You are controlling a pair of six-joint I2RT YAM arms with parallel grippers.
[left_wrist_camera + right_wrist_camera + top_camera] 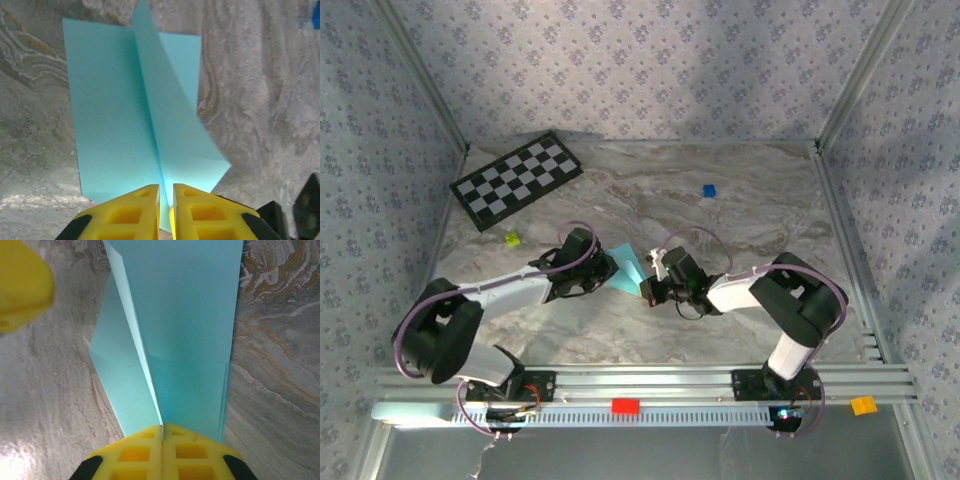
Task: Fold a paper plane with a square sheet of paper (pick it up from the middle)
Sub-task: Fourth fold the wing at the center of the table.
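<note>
The square sheet of paper [628,268] is light sky-blue and lies mid-table with a lengthwise fold pinched up along its middle. In the left wrist view the sheet [120,110] shows one half lying flat and the other rising as a flap. My left gripper [612,268] [166,200] hovers above the sheet, its jaws a narrow gap apart. My right gripper [648,288] [162,432] is at one end, shut on the fold of the sheet [195,330]. A yellow left finger [22,285] shows at that view's top left.
A black-and-white checkerboard [517,180] lies at the back left. A tiny blue cube [709,190] sits at the back right and a yellow-green cube [512,239] left of the arms. Aluminium frame posts and patterned walls bound the marble table [740,220].
</note>
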